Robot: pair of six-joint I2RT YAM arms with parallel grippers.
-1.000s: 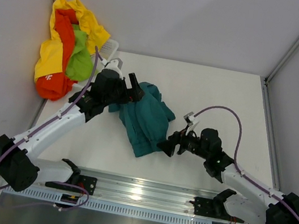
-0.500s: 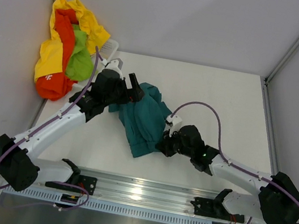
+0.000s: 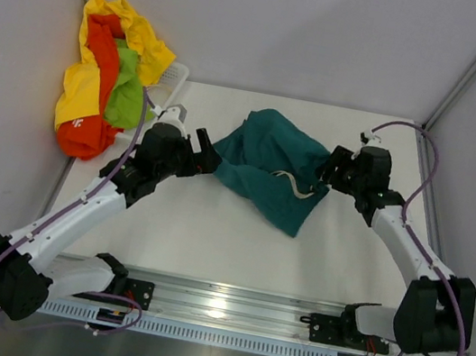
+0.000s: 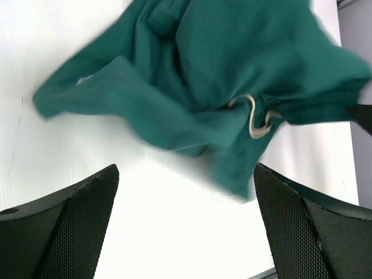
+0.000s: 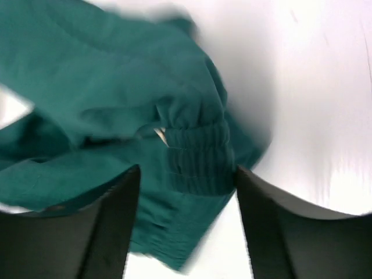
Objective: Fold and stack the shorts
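Dark teal shorts (image 3: 265, 155) lie spread and rumpled on the white table, the pale drawstring (image 3: 296, 186) showing near their right side. My left gripper (image 3: 208, 157) stands open just left of them; in the left wrist view the shorts (image 4: 203, 70) lie ahead of the gripper (image 4: 186, 174), with bare table between its fingers. My right gripper (image 3: 326, 170) is at the shorts' right edge. In the right wrist view its jaws (image 5: 187, 171) stand apart over the elastic waistband (image 5: 197, 157), not pinching it. More shorts (image 3: 109, 74), yellow, orange-red and lime green, are heaped at the back left.
The heap hangs over a white basket (image 3: 175, 76) in the back left corner. Grey walls close in the table's left, back and right sides. A metal rail (image 3: 225, 308) with the arm bases runs along the near edge.
The right arm swung from the table's front to its back right, dragging the teal shorts to the right and spreading them, then opened its jaws. The left gripper drew back slightly left, off the fabric.
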